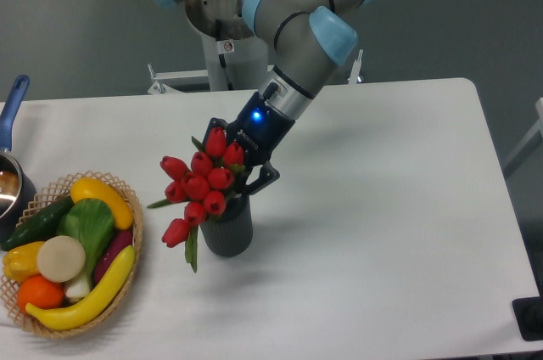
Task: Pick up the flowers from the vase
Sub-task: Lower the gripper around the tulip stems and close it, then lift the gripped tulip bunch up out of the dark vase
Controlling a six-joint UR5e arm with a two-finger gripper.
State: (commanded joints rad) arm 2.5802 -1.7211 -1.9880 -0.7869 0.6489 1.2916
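Flowers (202, 184) seated in vase (226, 226), centre of bench (382, 233), well right of the woven basket (136, 245) of vegetables. Bunch not upright: heads fan up and to the left of the vase mouth, lowest bud (176, 231) hanging past the rim on the left side. Long axis of the bunch judged tilted, stems down-right into the vase, buds up-left; bound stems themselves hidden behind buds and leaves.

Gripper (246, 156) comes in from upper right, wrist angled down-left, blue status light on. Sits right against the upper right edge of the bunch, top buds overlapping the dark jaws. One finger (263, 177) visible just above the vase rim on the right; the other hidden behind the tulips. Jaws state: can't tell, could be closed on the stems or just straddling them, contact point occluded.

Key relation: bunch lies left and slightly below the jaws, vase directly beneath. Vase axis vertical, so extraction judged to need a mostly straight-up pull; sideways drag risks tipping the vase, since bunch is wider than the mouth
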